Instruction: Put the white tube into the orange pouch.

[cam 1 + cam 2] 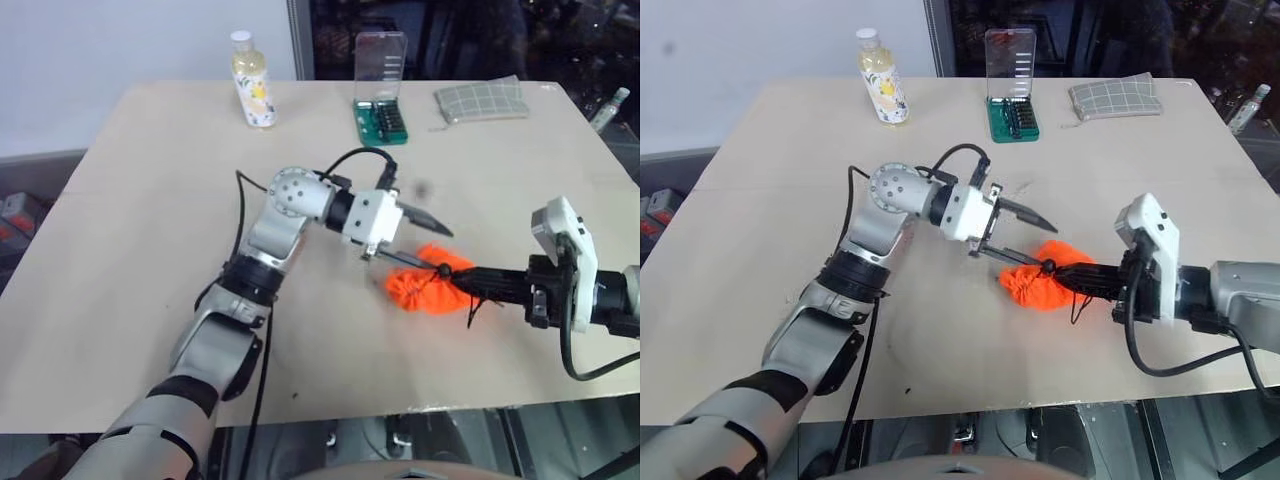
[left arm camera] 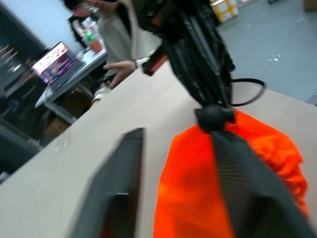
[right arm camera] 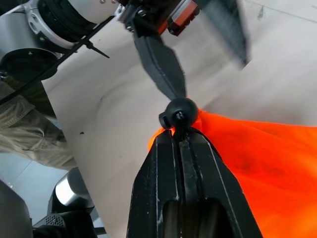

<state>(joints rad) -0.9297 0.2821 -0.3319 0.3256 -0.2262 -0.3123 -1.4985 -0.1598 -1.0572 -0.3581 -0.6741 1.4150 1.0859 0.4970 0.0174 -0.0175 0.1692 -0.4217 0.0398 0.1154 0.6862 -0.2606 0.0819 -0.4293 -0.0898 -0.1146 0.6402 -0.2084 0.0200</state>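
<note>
Two grippers met at the orange pouch

Two grippers crowded the orange pouch [image 1: 428, 285], which lay bunched near the table's [image 1: 150, 250] middle, toward the near right. The right gripper [image 1: 458, 278] was clamped tight on the dark cord just behind its toggle bead [image 3: 181, 112]. The left gripper [image 1: 425, 240] stood partly spread, one finger lying against the fabric, gripping nothing that I could see. I saw no white tube. The pouch looked soft and limp; I judged its mouth hem the best hold, since the cloth would sag anywhere else. At the far edge stood a yellowish bottle [image 1: 251, 80], a bit set case [image 1: 380, 90] and a checked cloth [image 1: 482, 100].
</note>
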